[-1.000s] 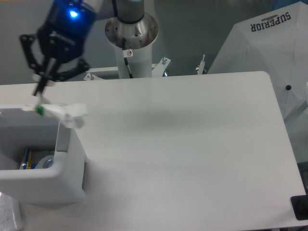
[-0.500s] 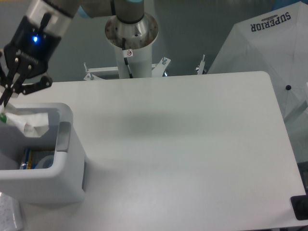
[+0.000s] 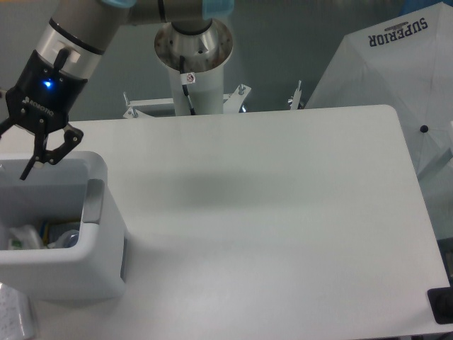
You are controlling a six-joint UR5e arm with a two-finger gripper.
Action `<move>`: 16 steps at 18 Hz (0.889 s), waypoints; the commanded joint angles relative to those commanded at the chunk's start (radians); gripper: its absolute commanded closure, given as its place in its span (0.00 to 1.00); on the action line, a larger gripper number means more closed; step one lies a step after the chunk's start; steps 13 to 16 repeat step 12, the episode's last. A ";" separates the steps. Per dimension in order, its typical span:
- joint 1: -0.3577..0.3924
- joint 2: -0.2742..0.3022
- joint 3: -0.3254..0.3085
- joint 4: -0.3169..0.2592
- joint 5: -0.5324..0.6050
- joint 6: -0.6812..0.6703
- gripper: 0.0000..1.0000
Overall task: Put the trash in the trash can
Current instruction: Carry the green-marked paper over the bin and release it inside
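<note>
The trash can (image 3: 64, 263), a large white boxy bin with a grey strip (image 3: 94, 202) on its inner right edge, stands at the table's left front. My gripper (image 3: 32, 164) hangs just above the bin's back opening, open and empty. One crumpled white wrapper with a bit of green (image 3: 23, 238) lies inside the bin at the bottom left. I see no second wrapper on the table; whether one lies deeper in the bin I cannot tell.
Inside the bin are also a blue and yellow item (image 3: 42, 230) and a pale round object (image 3: 69, 238). The arm's white base column (image 3: 192, 64) stands behind the table. A white cover printed SUPERIOR (image 3: 396, 64) is at the right. A black object (image 3: 442, 304) sits at the table's front right corner.
The gripper carried the wrapper left from the bin's right rim to over the opening, then opened. The wrapper has dropped from the fingers to the bottom of the bin.
</note>
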State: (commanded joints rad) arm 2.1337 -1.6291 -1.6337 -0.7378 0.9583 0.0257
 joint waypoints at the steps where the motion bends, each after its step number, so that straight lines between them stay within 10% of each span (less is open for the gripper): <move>1: 0.026 0.017 -0.015 0.000 0.072 0.046 0.00; 9: 0.225 0.022 -0.049 -0.005 0.448 0.495 0.00; 16: 0.270 0.025 -0.070 -0.009 0.482 0.673 0.00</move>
